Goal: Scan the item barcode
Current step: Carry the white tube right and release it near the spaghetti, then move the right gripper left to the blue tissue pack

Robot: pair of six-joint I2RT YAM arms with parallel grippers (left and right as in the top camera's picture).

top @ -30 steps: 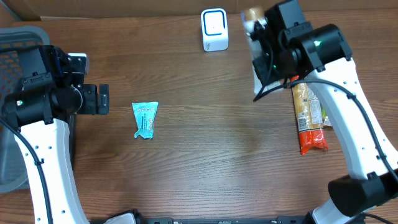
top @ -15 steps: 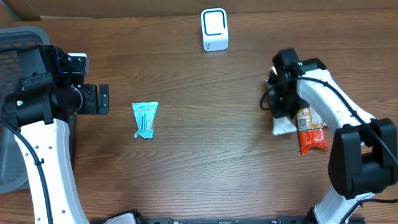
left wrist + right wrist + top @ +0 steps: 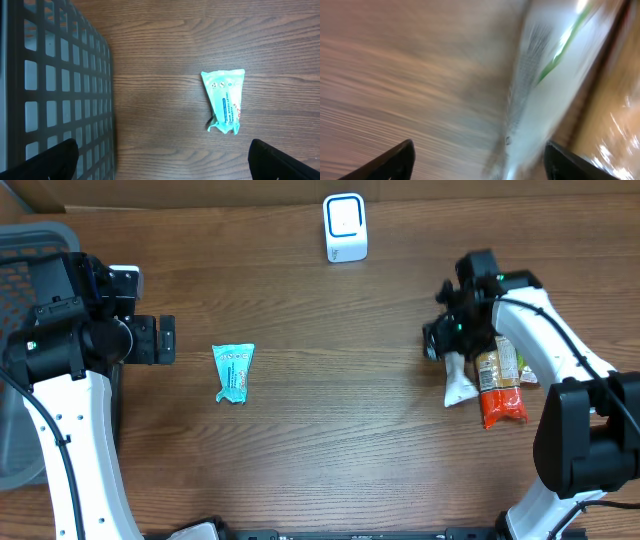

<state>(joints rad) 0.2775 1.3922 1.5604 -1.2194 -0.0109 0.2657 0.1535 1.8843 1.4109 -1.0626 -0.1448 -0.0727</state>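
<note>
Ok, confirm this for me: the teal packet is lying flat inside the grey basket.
Not right. The teal packet is lying flat on the wooden table, outside the grey basket and clear of its rim. The left wrist view shows it.

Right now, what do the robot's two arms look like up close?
The left arm and right arm are alike: white, rounded shells, black joints and bulky black wrist housings. Thin black cables run along the white parts. A small green light glows on the right one.
</note>
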